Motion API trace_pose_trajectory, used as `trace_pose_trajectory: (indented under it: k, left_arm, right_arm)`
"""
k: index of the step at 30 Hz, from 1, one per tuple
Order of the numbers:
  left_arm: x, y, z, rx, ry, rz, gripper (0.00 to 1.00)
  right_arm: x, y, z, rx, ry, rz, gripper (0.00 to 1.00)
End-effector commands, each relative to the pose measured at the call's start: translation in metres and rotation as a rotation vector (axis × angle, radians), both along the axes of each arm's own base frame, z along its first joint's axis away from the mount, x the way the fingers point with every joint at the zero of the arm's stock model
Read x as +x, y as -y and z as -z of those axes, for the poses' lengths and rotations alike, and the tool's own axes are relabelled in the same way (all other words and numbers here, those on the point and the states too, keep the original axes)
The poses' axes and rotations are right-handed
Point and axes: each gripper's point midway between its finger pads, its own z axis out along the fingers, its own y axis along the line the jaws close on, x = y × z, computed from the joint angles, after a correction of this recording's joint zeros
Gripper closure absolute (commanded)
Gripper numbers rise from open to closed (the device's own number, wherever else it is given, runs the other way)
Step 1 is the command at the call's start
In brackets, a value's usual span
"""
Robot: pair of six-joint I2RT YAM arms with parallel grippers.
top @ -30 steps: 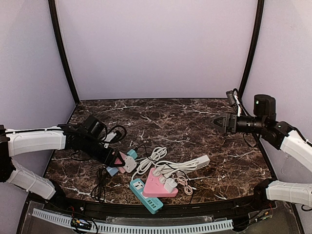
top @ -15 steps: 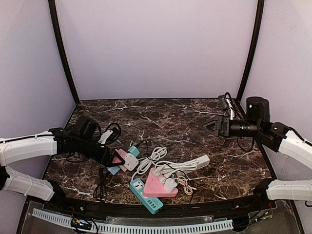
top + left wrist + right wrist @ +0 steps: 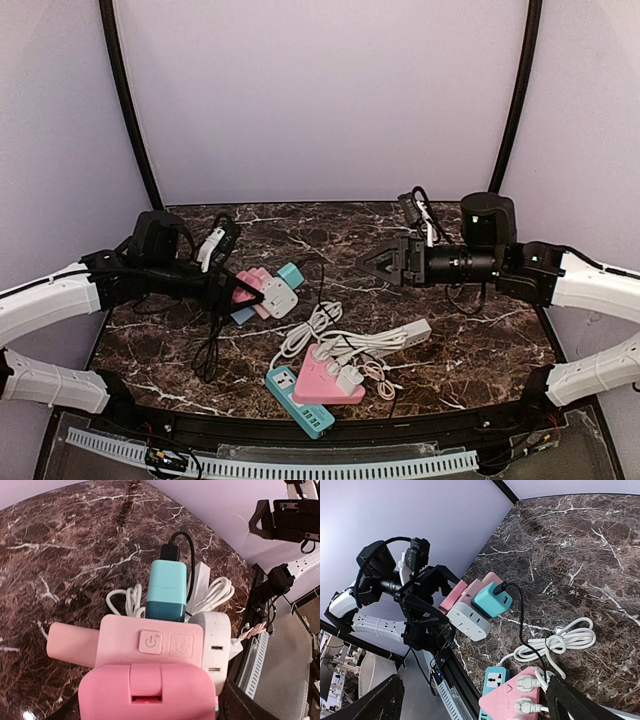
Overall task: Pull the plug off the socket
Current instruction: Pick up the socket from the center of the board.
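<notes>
Stuff along the near edge of the bench [image 3: 480,330] hadn't budged in the last second: the teal power strip [image 3: 298,400], the pink triangular adapter [image 3: 322,382] and the white power strip [image 3: 402,334] all sat where they were.

The action was further back on the left side. The left gripper [image 3: 240,290] was clamped tight on the pink socket block [image 3: 256,288] and had hauled it up off the marble and away from the near-left corner. The block ended up tipped so the teal plug [image 3: 290,274] pointed toward the middle. The plug was still fully seated though, so nothing was actually pulled yet.

Meanwhile the right gripper [image 3: 385,262] had swung in from the right edge to about mid-bench. Its fingers were spread wide and empty, aimed at the plug but still well apart from it.

Looked to me like a handoff setup: left braces the socket, right comes in to grab the plug and yank.
</notes>
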Motion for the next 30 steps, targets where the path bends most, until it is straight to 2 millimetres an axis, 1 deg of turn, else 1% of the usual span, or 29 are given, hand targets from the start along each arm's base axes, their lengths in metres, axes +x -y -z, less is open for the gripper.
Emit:
trace_pose_trajectory:
  k: [1,2,3,4,5,6,7,8,9,11,12,13,16,19,23,26,28,30]
  left_arm:
    - [0.019,0.033,-0.093,-0.202,0.268,0.106,0.59]
    - [0.021,0.037,-0.094,-0.202,0.279,0.126,0.59]
    - [0.023,0.041,-0.106,-0.223,0.312,0.138,0.59]
    - [0.025,0.047,-0.105,-0.224,0.315,0.165,0.59]
    - [0.027,0.051,-0.115,-0.240,0.336,0.180,0.59]
    - [0.028,0.057,-0.118,-0.248,0.335,0.211,0.60]
    - [0.029,0.060,-0.118,-0.251,0.333,0.225,0.60]
    - [0.030,0.066,-0.116,-0.253,0.322,0.252,0.60]
    - [0.031,0.070,-0.109,-0.251,0.302,0.271,0.60]
    - [0.033,0.074,-0.102,-0.247,0.295,0.289,0.61]
    - [0.033,0.075,-0.097,-0.243,0.291,0.292,0.61]
    - [0.034,0.075,-0.096,-0.246,0.307,0.292,0.61]
    - [0.033,0.074,-0.088,-0.247,0.321,0.286,0.61]
    - [0.032,0.071,-0.087,-0.241,0.341,0.276,0.61]
    - [0.034,0.068,-0.080,-0.212,0.340,0.264,0.62]
    - [0.036,0.065,-0.077,-0.185,0.340,0.246,0.62]
    - [0.037,0.062,-0.079,-0.173,0.351,0.230,0.62]
    - [0.039,0.060,-0.081,-0.146,0.393,0.229,0.62]
  right_arm:
    - [0.002,-0.027,-0.018,0.049,0.016,0.009,0.02]
    - [0.003,-0.031,-0.017,0.045,0.008,0.012,0.01]
    - [0.002,-0.035,-0.016,0.043,-0.002,0.011,0.01]
    - [0.002,-0.039,-0.015,0.042,-0.012,0.009,0.01]
    - [0.001,-0.041,-0.014,0.041,-0.019,0.008,0.02]
    - [0.000,-0.043,-0.013,0.040,-0.025,0.012,0.02]
    - [0.001,-0.045,-0.017,0.058,-0.026,0.022,0.01]
    - [0.003,-0.045,-0.015,0.065,-0.039,0.037,0.02]
    - [0.005,-0.043,-0.010,0.067,-0.055,0.061,0.01]
    - [0.007,-0.040,-0.001,0.081,-0.096,0.096,0.02]
    - [0.007,-0.039,0.003,0.094,-0.112,0.107,0.01]
    - [0.007,-0.039,0.003,0.113,-0.119,0.109,0.01]
    - [0.008,-0.043,0.006,0.135,-0.148,0.114,0.01]
    - [0.011,-0.050,0.011,0.133,-0.165,0.120,0.02]
    - [0.014,-0.057,0.014,0.126,-0.160,0.138,0.03]
    - [0.021,-0.056,0.022,0.102,-0.156,0.183,0.04]
    - [0.026,-0.053,0.029,0.082,-0.156,0.221,0.04]
    - [0.031,-0.050,0.032,0.076,-0.149,0.250,0.04]
